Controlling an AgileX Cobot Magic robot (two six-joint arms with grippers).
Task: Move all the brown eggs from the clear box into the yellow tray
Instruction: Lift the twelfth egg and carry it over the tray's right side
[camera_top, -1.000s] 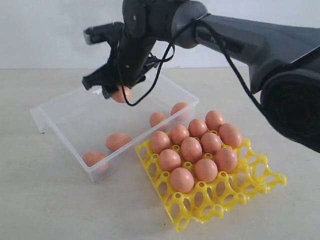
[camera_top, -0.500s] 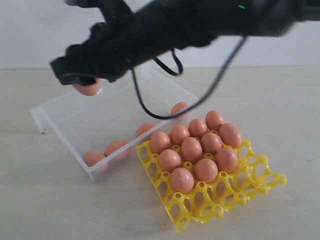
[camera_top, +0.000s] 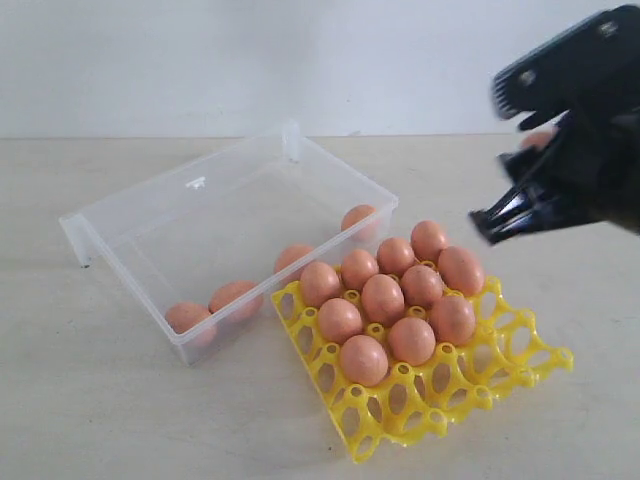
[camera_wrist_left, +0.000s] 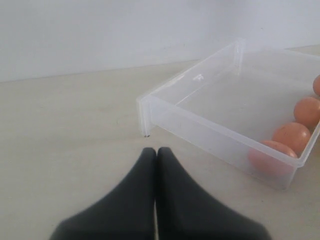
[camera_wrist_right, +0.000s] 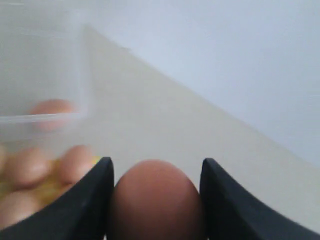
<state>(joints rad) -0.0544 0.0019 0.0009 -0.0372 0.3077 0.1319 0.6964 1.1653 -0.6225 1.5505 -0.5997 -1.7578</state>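
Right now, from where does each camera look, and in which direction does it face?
Exterior: off the arms, raised, looking down slantwise on box and tray; the right gripper, holding an egg, shows at right.
Left wrist: low behind the shut left gripper, facing the box's corner.
Right wrist: behind the right gripper, its fingers clamping the egg; blurred box and eggs beyond.
Shared: exterior and right wrist show the held egg; all three show the box.
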